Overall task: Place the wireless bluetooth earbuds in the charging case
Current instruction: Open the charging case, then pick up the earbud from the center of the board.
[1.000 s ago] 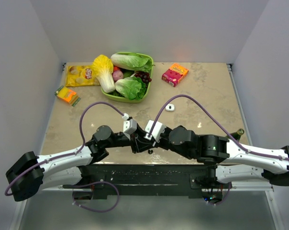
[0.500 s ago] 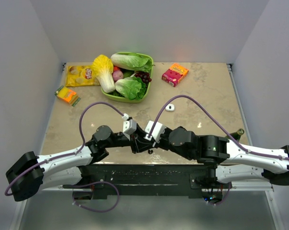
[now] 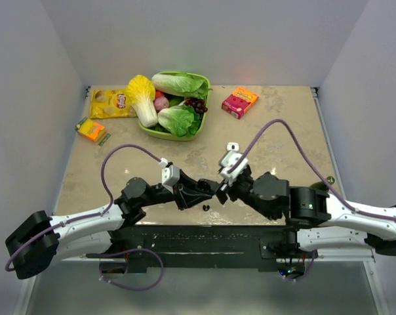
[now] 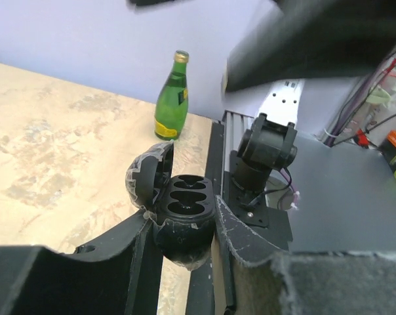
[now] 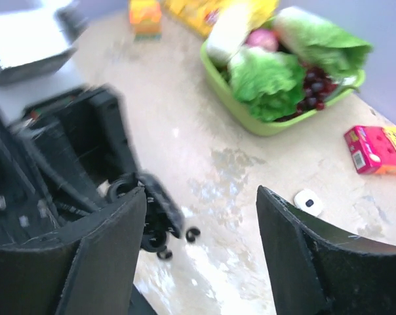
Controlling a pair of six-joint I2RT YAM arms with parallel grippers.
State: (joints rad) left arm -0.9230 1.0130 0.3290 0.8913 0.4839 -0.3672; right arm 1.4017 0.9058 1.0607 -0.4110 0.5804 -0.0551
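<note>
Bottle stands beyond the open charging case in left pincer

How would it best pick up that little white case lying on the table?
Straight down from above, the open right fingers pinching the white case across its narrower width: it lies flat on the table, so probably only its thin sides are reachable.

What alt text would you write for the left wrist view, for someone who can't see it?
The left claw grips a black charging case, lid hinged open, its two wells looking empty. Behind it a green glass bottle stands upright on the beige marbled table, near its edge.
</note>
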